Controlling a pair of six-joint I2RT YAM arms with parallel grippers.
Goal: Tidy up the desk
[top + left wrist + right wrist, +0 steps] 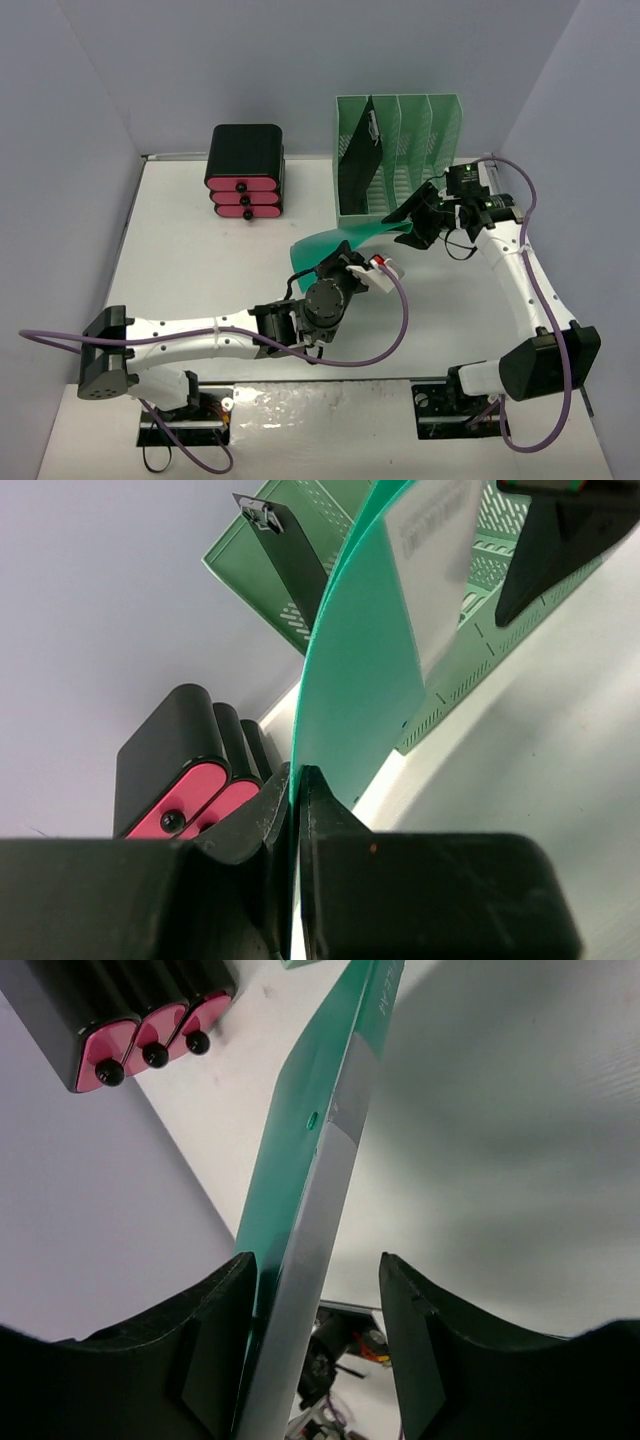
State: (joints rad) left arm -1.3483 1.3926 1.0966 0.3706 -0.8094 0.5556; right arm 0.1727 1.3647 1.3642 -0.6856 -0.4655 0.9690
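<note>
White and matte, the desk point(200, 260) fills the floor of the overhead view between pale grey walls, and everything else stands on or above it. A green file rack point(400, 150) sits at the back of it. A black clipboard point(360, 160) stands upright in the rack's leftmost slot. Left of the rack, against the same back wall and apart from it, is a black drawer unit point(245, 170) with three pink fronts.

Just in front of the rack, a flexible green folder point(320, 248) hangs bowed above the desk, spanning between the two arms. The left gripper point(297, 780) holds the end farther from the rack. Only its wrist camera shows the grip: both fingers are pressed together on the folder's thin edge, and the sheet curves up and away towards the rack. That view also shows a pale label point(440, 570) on the folder, which cannot be made out from above.

The right gripper point(315, 1270) is at the folder's rack-side end. From above its jaws cannot be read. Its wrist camera shows them spread, with the folder edge-on between them, close against one finger point(215, 1350) and clear of the other.
</note>
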